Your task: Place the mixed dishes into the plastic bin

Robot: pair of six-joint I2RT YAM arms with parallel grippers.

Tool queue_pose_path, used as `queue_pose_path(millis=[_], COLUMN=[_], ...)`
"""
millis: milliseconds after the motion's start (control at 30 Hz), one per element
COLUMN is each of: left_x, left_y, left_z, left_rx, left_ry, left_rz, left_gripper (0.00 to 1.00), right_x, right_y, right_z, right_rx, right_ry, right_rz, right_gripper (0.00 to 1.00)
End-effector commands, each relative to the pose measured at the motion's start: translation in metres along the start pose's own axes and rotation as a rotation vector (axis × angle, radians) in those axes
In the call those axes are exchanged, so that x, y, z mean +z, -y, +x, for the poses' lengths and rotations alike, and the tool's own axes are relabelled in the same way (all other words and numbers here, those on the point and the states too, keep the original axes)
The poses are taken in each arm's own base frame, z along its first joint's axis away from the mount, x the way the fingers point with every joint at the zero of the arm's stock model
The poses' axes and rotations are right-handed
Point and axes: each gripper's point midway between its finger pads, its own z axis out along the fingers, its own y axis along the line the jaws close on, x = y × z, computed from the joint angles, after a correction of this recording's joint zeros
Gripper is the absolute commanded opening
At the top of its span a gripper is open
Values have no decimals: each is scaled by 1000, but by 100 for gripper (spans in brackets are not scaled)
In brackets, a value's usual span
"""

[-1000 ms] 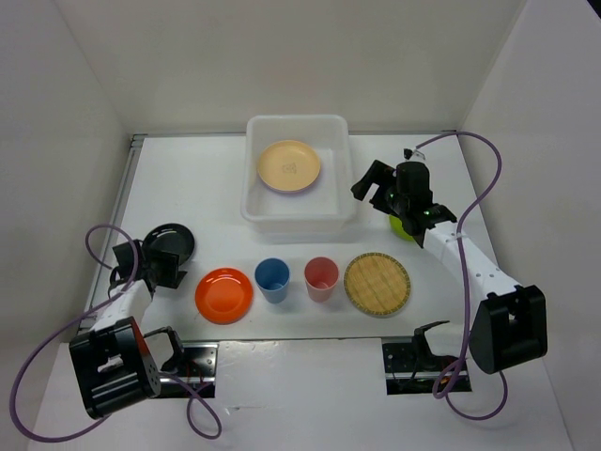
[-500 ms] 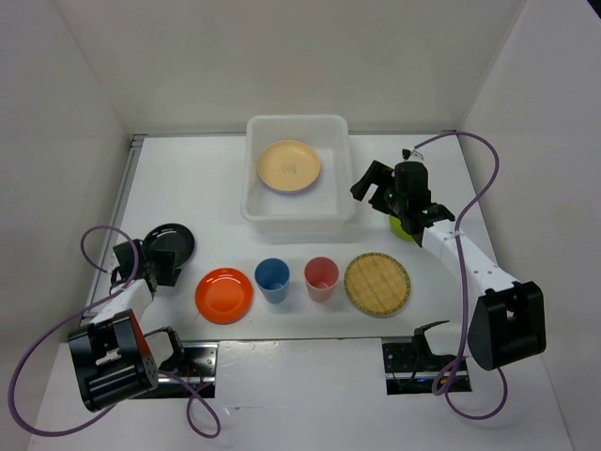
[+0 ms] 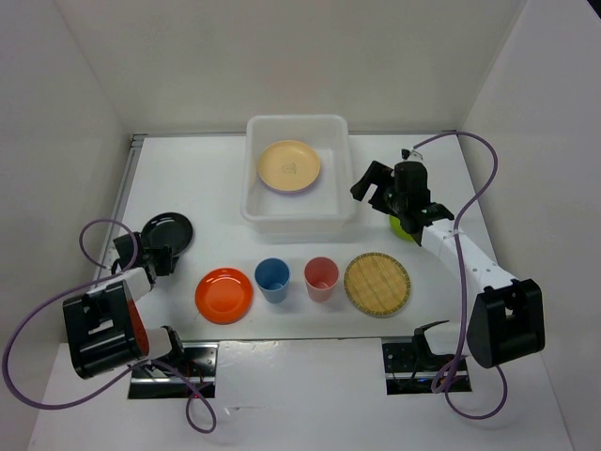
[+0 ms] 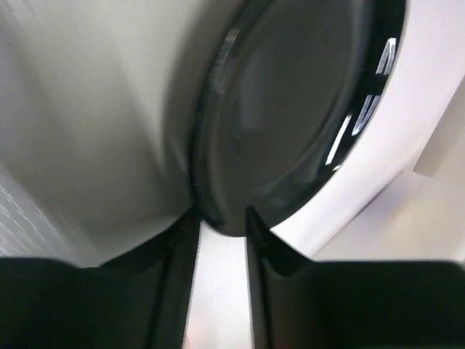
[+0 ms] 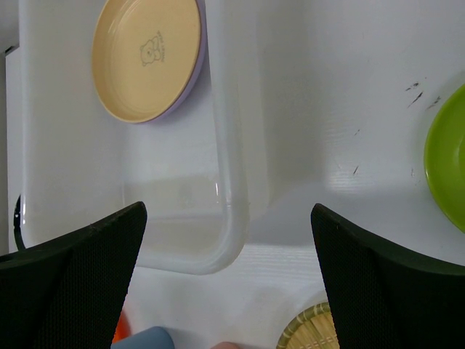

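The white plastic bin (image 3: 252,212) stands at the back centre and holds a pale yellow plate (image 3: 289,165) lying on a purple plate (image 5: 199,67). My left gripper (image 3: 161,252) is closing on the near rim of the black plate (image 3: 167,229); in the left wrist view the rim (image 4: 290,109) sits between my fingertips (image 4: 182,240). My right gripper (image 3: 371,183) is open and empty above the bin's right near corner (image 5: 231,218). The lime green plate (image 3: 402,226) lies partly hidden under the right arm. The orange plate (image 3: 223,294), blue cup (image 3: 272,279), pink-red cup (image 3: 321,277) and woven tan disc (image 3: 377,284) stand in a row.
White walls close the table in at the left, back and right. The lime plate (image 5: 447,167) lies just right of the bin. Purple cables loop beside both arm bases.
My left arm has swung left and the gripper has closed in on the black plate, which has shifted a little up and left. The right arm has not moved.
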Motion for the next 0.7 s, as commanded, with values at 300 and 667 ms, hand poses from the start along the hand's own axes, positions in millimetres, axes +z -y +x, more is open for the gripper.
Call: queue_pose_path(millis=[300,667], left_x=[12,-9], left_y=[-13,42], left_z=[-14,-30], left_rx=[-13,111], left_ry=[71,127], left_rz=[-55,94], left_gripper=[12,0], right_x=[0,1], right_y=[-5,-6], right_z=[-19,-18], right_rx=[-13,-13], right_ry=[55,42], right_rz=[-18,-20], right_gripper=[98,98])
